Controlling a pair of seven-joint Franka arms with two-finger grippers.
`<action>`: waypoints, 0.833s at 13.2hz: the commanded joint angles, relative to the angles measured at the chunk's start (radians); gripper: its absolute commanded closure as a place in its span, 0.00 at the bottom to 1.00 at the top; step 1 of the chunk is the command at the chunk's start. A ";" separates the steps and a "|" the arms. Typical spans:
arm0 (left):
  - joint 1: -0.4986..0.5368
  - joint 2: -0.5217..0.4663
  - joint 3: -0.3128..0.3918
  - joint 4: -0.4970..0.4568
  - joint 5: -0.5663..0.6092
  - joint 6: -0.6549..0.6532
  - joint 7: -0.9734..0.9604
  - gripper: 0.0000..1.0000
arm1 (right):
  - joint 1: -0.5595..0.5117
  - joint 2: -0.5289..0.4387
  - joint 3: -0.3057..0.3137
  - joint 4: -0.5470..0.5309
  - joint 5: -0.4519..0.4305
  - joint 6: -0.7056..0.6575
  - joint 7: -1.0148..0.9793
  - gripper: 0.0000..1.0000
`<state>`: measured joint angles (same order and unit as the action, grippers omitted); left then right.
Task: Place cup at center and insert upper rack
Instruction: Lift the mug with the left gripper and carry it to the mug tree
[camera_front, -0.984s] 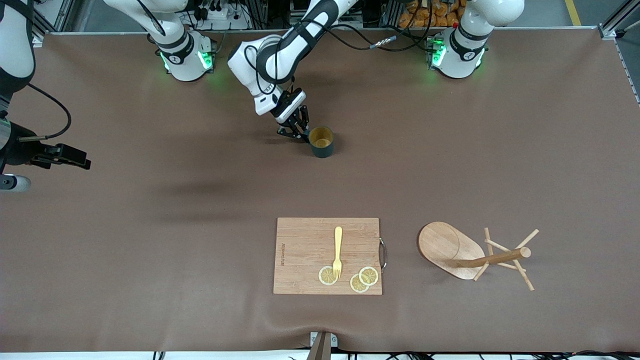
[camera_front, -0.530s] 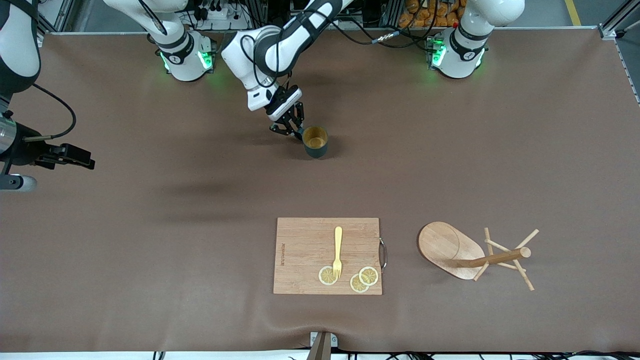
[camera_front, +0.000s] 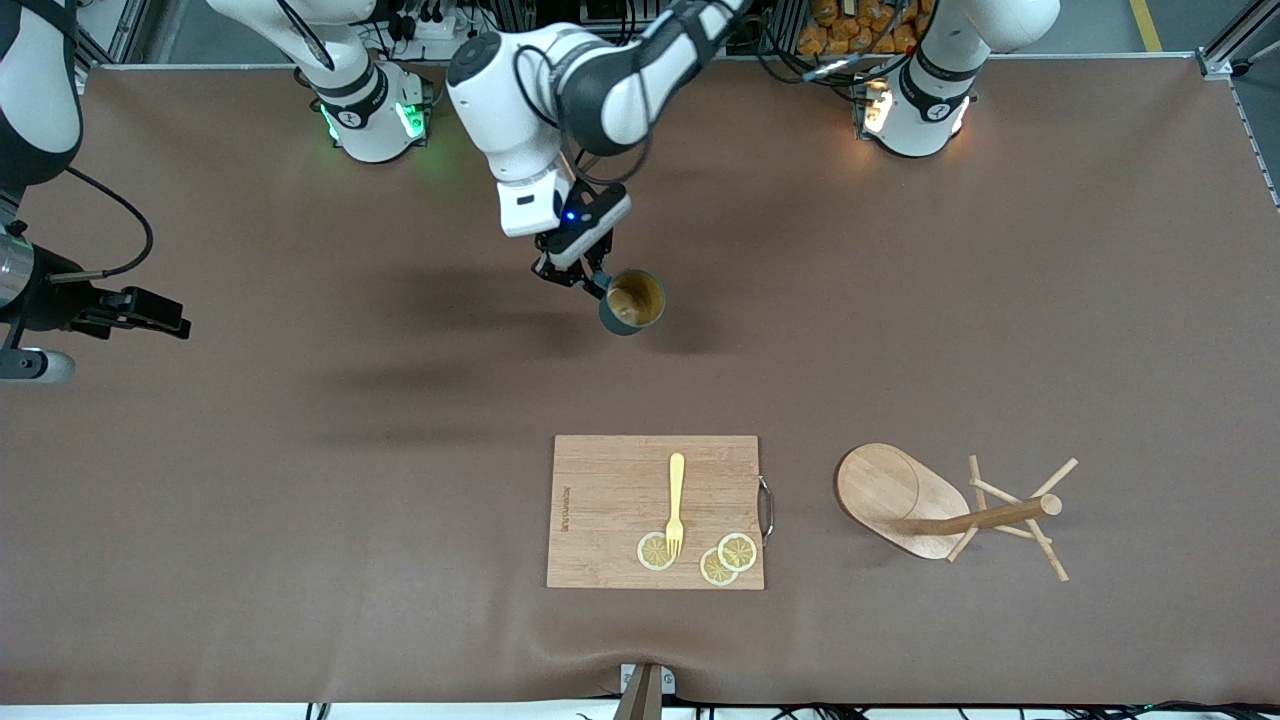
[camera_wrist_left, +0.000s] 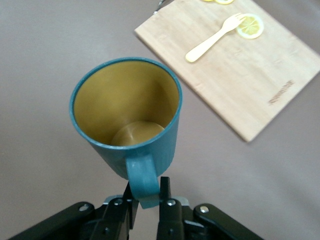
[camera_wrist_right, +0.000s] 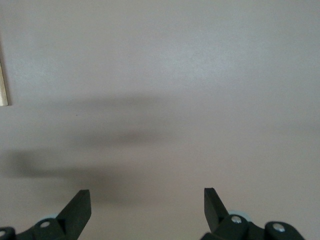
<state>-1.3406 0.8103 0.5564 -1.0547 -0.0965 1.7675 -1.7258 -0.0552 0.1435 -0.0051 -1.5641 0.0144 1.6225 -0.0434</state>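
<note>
You've got the left gripper (camera_front: 578, 276) clamped on the cup (camera_front: 631, 301) by its handle, looks lifted and tipped over mid-table, so the centre is right below it, while the right gripper (camera_front: 150, 312) waits spread wide toward its end.

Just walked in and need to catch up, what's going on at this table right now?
The left gripper is shut on the cup by its handle and holds it tilted above the table. The right gripper waits open over the right arm's end. The upper rack stands upright beside the cutting board, which carries a fork and lemon slices.
</note>
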 joint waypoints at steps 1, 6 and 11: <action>0.085 -0.136 -0.013 -0.071 -0.084 0.058 0.083 1.00 | 0.008 -0.012 -0.004 0.006 0.002 -0.012 0.019 0.00; 0.297 -0.279 -0.016 -0.080 -0.329 0.066 0.308 1.00 | -0.008 -0.015 -0.006 0.009 0.001 -0.018 0.019 0.00; 0.490 -0.377 -0.018 -0.164 -0.566 0.066 0.572 1.00 | -0.035 -0.013 -0.003 0.006 -0.004 -0.045 0.048 0.00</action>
<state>-0.9078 0.5079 0.5564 -1.1342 -0.5895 1.8153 -1.2529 -0.0750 0.1413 -0.0212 -1.5570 0.0138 1.6064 -0.0335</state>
